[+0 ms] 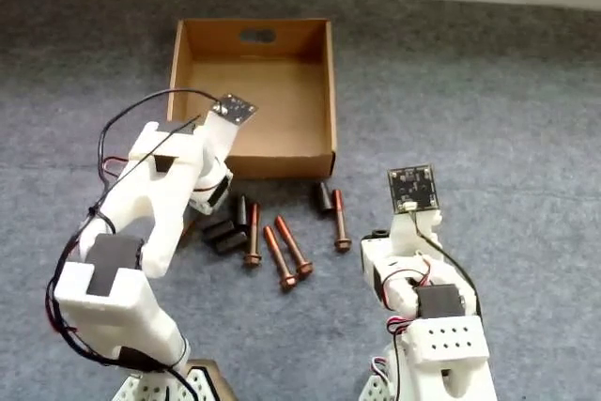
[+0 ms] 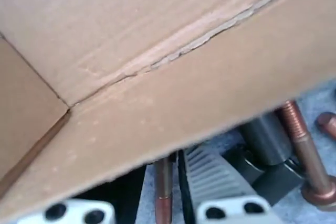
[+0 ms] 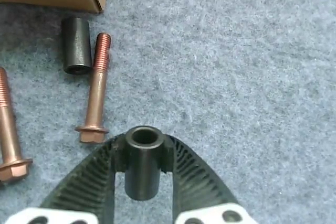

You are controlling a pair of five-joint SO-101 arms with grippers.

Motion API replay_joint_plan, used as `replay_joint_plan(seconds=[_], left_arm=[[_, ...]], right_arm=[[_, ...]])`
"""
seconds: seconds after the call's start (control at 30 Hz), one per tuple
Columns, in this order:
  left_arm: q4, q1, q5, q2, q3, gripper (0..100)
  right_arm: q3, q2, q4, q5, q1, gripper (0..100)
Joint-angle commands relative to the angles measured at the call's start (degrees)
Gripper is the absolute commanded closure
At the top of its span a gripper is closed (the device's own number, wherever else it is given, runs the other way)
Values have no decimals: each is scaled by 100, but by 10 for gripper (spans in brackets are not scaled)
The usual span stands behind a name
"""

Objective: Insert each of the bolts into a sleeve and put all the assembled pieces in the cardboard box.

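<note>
Mating a bolt with a sleeve. The right jaws are clamped on a dark sleeve (image 3: pixel 142 166), its open bore showing at the tips, low over the grey desk (image 1: pixel 507 91). The left jaws, close against the front wall of the cardboard box (image 1: pixel 282 164), appear clamped on a copper bolt (image 2: pixel 164 195). To do this step well, the arms should probably meet clear of the box, with the bolt's axis lined up on the bore before any push. Four more bolts (image 1: pixel 280 255) and several loose sleeves (image 1: pixel 322 196) lie before the box, between the arms.
</note>
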Motion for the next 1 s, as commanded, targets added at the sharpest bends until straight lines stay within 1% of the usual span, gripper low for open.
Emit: replay_joint_plan(seconds=[0.0, 0.1, 0.2, 0.33, 0.4, 0.5, 0.63, 0.7, 0.77, 0.97], left_arm=[[220, -31, -26, -110, -198, 992], [343, -31, -35, -532, 154, 992], [281, -31, -44, -1464, 963, 992], [-527, -31, -62, -2695, 2255, 993], [-870, -22, -62, -2993, 2703, 990], [-1011, 4, -44, -2870, 2818, 966], [-1037, -22, -53, -2378, 2677, 833], [-1020, -31, -62, -2123, 2519, 791], [-1011, -31, -62, -1956, 2369, 796], [-853, -31, -62, -1710, 2149, 858]], right_arm=[[-22, -84, -57, -26, 66, 992], [-22, -84, -57, -26, 75, 992], [-22, -84, -57, -26, 75, 992], [-22, -84, -57, -26, 75, 992], [-22, -84, -57, -26, 75, 992], [-22, -84, -57, -26, 75, 992], [-22, -84, -48, -26, 75, 992], [-22, -84, -48, -26, 75, 992], [-22, -84, -48, -26, 75, 992], [-22, -84, -48, -26, 75, 992]])
